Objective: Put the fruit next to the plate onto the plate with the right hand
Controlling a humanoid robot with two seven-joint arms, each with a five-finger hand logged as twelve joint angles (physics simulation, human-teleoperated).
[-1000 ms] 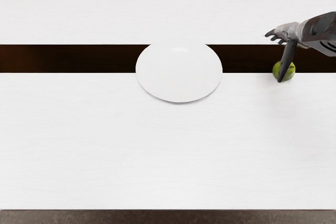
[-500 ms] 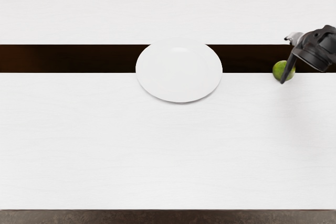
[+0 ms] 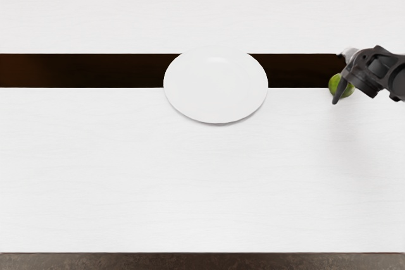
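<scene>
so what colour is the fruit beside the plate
Yellow-green; the head view shows the fruit, partly covered by the right hand.

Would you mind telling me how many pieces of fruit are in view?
1: a green fruit right of the plate, partly covered by the right hand.
</scene>
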